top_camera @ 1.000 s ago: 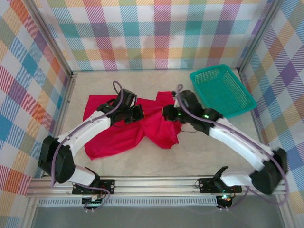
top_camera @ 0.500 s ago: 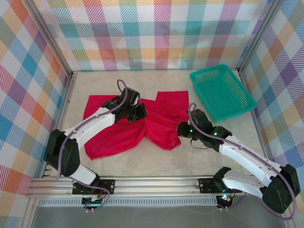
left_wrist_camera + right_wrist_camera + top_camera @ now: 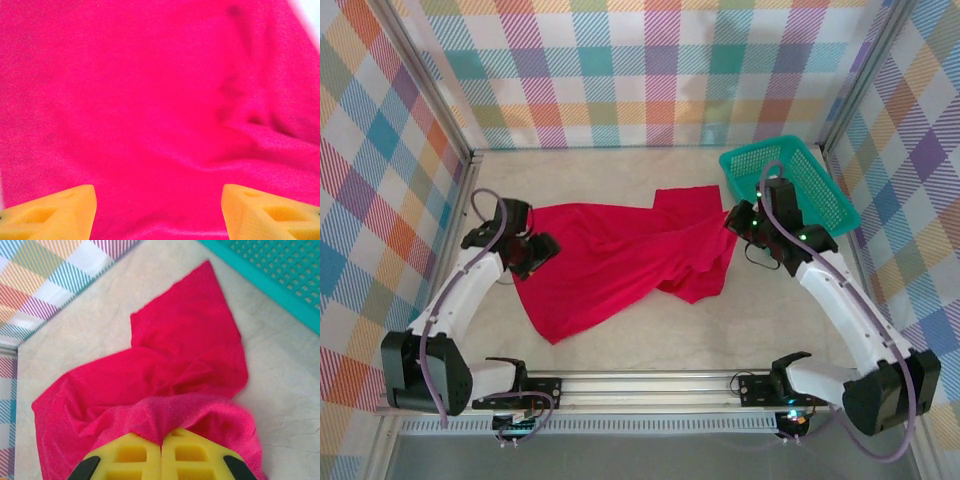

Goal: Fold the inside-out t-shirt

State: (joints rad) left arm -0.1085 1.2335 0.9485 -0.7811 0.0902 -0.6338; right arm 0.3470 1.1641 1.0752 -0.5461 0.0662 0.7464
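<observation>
My left gripper (image 3: 532, 252) is at the left side of the table (image 3: 650, 345), right at the left edge of the inside-out t-shirt (image 3: 620, 265). Seen from my left wrist, its yellow fingers (image 3: 55, 212) stand well apart with nothing pinched between them, and smooth red cloth lies beyond them with a few soft creases towards the right.

My right gripper (image 3: 738, 222) is on the right side, just beside the left wall of the teal mesh basket (image 3: 760, 148) (whether it touches the wall I cannot tell). From my right wrist the two yellow pads (image 3: 140, 455) are pressed together, and a bunched fold of the shirt is clamped at their tips, the cloth humped over them.

The shirt lies rumpled across the middle of the table, stretched from my left fingers to my right ones. One broad flap reaches towards the near edge at the left, and another flat flap lies on the far side, near the basket's corner.
</observation>
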